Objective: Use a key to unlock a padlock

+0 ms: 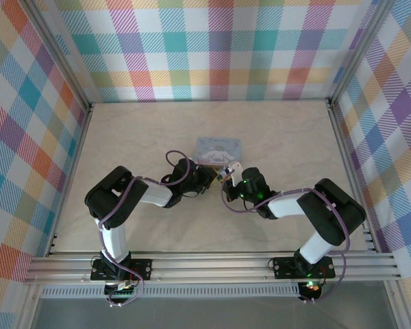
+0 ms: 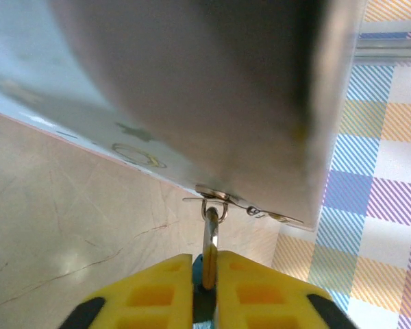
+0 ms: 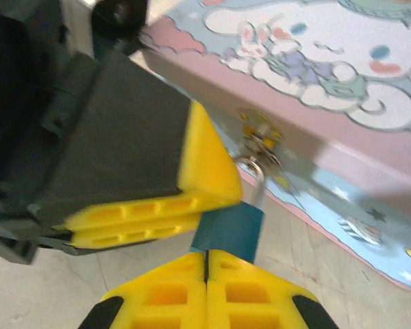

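Observation:
The small teal padlock (image 3: 229,232) hangs by its silver shackle from the hasp ring (image 2: 214,205) on the front of the pale blue cartoon tin box (image 1: 219,148). My left gripper (image 2: 204,258) is slightly open at the padlock (image 2: 198,271), whose shackle is between the yellow fingers. In the right wrist view those left fingers (image 3: 205,168) lie over the lock's upper left. My right gripper (image 3: 206,252) is shut, with its tips pressed against the padlock's bottom end. The key is hidden. Both grippers meet just in front of the box (image 1: 223,177).
The tin box (image 3: 315,62) stands on the beige table (image 1: 144,130) about mid-table, its lid shut. Checked walls (image 1: 212,48) enclose the table at the back and both sides. Bare table lies to the left, right and behind the box.

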`<move>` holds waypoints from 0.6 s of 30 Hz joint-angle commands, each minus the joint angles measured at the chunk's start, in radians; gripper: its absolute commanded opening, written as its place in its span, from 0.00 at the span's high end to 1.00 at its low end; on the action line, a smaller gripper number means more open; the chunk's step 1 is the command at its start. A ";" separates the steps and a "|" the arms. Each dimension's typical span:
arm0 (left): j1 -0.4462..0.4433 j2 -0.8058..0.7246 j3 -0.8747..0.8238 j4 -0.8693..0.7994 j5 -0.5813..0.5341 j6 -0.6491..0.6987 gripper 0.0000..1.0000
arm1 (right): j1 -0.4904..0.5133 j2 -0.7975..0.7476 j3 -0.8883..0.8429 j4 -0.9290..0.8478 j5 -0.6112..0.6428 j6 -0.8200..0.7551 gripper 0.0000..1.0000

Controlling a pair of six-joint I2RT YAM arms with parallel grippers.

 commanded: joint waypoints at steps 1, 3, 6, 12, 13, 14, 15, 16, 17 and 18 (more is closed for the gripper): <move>-0.012 -0.073 0.001 -0.062 0.005 0.041 0.80 | -0.011 -0.006 0.023 -0.085 0.005 0.069 1.00; -0.008 -0.099 -0.004 -0.089 0.000 0.060 0.74 | -0.016 -0.005 0.033 -0.122 0.005 0.105 1.00; -0.001 -0.141 -0.016 -0.129 -0.007 0.084 0.65 | -0.030 -0.001 0.032 -0.118 -0.031 0.180 1.00; 0.009 -0.268 -0.026 -0.291 -0.053 0.186 0.53 | -0.055 0.017 0.024 -0.080 -0.128 0.355 1.00; 0.012 -0.298 -0.022 -0.339 -0.073 0.216 0.50 | -0.059 0.023 0.022 -0.040 -0.146 0.385 1.00; 0.016 -0.327 -0.018 -0.380 -0.089 0.243 0.49 | -0.060 0.028 0.022 -0.032 -0.156 0.409 1.00; 0.020 -0.357 -0.010 -0.429 -0.109 0.276 0.47 | -0.062 0.033 0.022 -0.030 -0.162 0.438 1.00; 0.025 -0.394 -0.002 -0.481 -0.134 0.306 0.45 | -0.064 0.037 0.019 -0.022 -0.166 0.464 1.00; 0.031 -0.421 0.005 -0.526 -0.152 0.336 0.43 | -0.066 0.042 0.016 -0.016 -0.169 0.489 1.00; 0.041 -0.449 0.013 -0.572 -0.171 0.367 0.40 | -0.071 0.048 0.013 -0.007 -0.176 0.515 1.00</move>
